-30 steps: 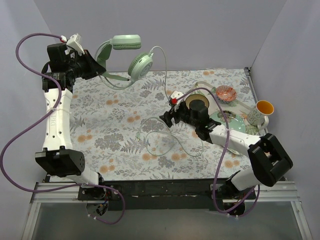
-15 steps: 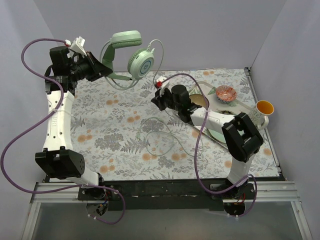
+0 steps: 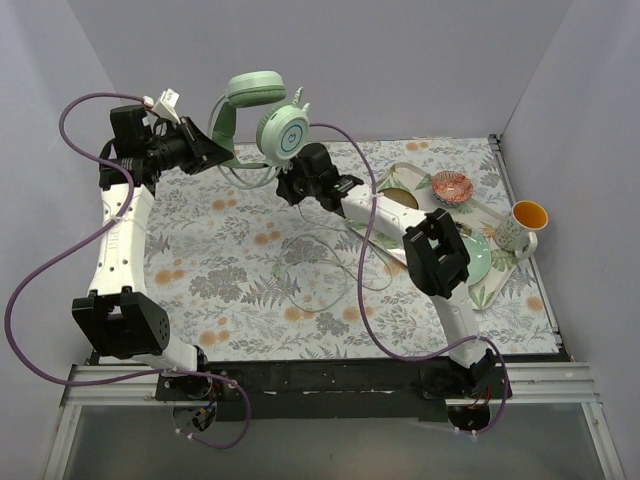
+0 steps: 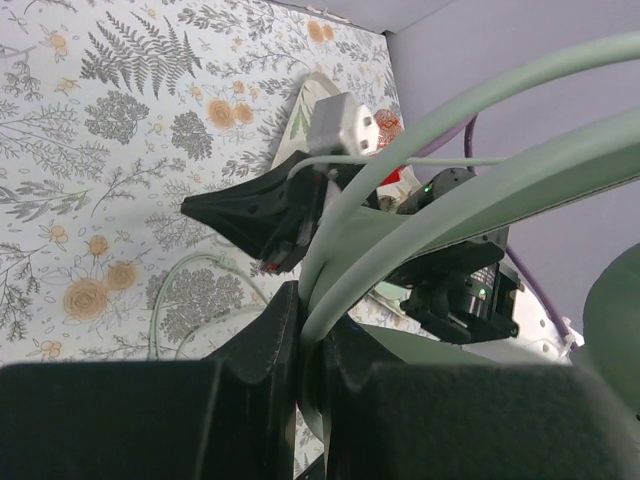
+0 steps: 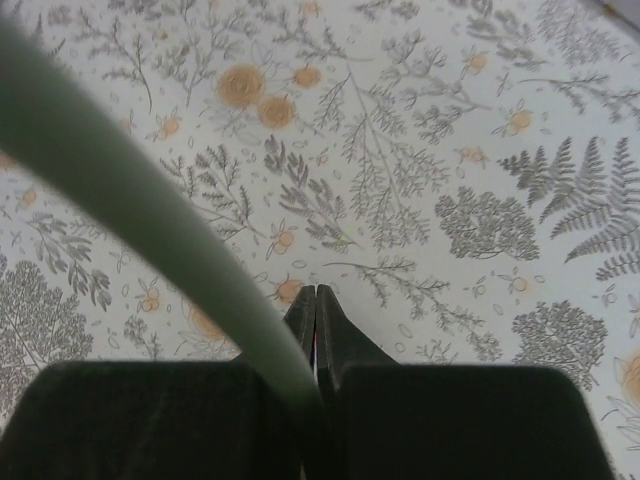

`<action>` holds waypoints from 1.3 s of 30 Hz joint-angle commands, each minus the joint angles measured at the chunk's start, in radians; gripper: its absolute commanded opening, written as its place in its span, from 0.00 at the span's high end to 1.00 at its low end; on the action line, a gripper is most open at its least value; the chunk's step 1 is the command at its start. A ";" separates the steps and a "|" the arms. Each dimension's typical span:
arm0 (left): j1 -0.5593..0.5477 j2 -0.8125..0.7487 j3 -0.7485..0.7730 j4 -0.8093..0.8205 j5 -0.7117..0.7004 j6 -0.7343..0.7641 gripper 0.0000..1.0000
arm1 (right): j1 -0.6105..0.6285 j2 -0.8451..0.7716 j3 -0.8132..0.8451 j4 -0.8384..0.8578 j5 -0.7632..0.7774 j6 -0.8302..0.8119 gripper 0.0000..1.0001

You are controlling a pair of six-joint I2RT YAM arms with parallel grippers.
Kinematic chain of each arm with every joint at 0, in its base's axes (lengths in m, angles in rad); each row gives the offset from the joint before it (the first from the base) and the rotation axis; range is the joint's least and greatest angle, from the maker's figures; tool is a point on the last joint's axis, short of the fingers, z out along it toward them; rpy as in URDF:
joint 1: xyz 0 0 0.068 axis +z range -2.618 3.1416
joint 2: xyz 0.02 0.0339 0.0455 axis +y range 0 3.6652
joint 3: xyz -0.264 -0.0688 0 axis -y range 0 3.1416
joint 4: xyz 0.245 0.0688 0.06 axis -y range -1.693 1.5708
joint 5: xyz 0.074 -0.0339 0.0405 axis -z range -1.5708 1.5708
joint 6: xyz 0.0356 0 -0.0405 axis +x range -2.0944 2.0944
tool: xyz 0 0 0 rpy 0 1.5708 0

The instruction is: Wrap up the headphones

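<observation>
The pale mint headphones (image 3: 257, 90) hang in the air at the back left, one ear cup (image 3: 283, 130) facing the camera. My left gripper (image 3: 214, 152) is shut on the thin band (image 4: 450, 190) just below the headband; in the left wrist view the gripper (image 4: 310, 300) has the band pinched between its fingers. My right gripper (image 3: 288, 186) sits just under the ear cup. In the right wrist view the right gripper (image 5: 316, 292) is shut, and the blurred cable (image 5: 120, 190) runs down into the seam of its jaws. More cable (image 3: 330, 265) lies looped on the floral cloth.
A tray (image 3: 507, 262) at the right holds a pale green plate (image 3: 472, 256) and a small patterned bowl (image 3: 450, 187). A mug (image 3: 520, 226) with a yellow inside stands at its right end. Walls close in the back and sides. The right arm's purple hose (image 3: 368, 290) hangs over the cloth.
The right gripper has shut and swung from mid-table up and left to just under the ear cup. The left gripper has carried the headphones slightly right.
</observation>
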 commanded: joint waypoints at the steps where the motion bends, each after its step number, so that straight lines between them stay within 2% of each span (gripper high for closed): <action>1: 0.004 -0.030 0.016 0.063 0.080 -0.076 1.00 | 0.089 0.015 0.107 -0.201 0.020 -0.063 0.99; 8: 0.005 0.018 0.040 0.157 -0.087 -0.143 1.00 | 0.182 -0.097 -0.071 -0.245 0.063 -0.114 0.99; 14: 0.008 0.058 0.063 0.176 -0.294 -0.079 1.00 | 0.235 -0.208 -0.222 -0.308 0.117 -0.114 0.99; 17: 0.007 0.052 0.051 0.210 -0.410 -0.011 1.00 | 0.253 -0.243 -0.250 -0.363 0.186 -0.114 0.99; 22: -0.015 0.041 -0.003 0.238 -0.547 0.148 1.00 | 0.282 -0.246 -0.172 -0.523 0.240 -0.132 0.99; 23: -0.034 0.035 -0.025 0.252 -0.605 0.177 1.00 | 0.284 -0.247 -0.155 -0.584 0.244 -0.144 0.99; 28: -0.087 -0.042 -0.215 0.357 -0.792 0.385 1.00 | 0.287 -0.325 -0.129 -0.682 0.272 -0.161 0.99; 29: -0.143 -0.045 -0.230 0.371 -0.824 0.413 1.00 | 0.285 -0.336 -0.123 -0.698 0.280 -0.166 0.99; 33: -0.248 -0.063 -0.320 0.405 -0.952 0.553 1.00 | 0.285 -0.367 -0.069 -0.787 0.312 -0.167 0.99; 39: -0.361 -0.080 -0.417 0.411 -0.971 0.703 1.00 | 0.285 -0.422 -0.049 -0.810 0.476 -0.213 0.99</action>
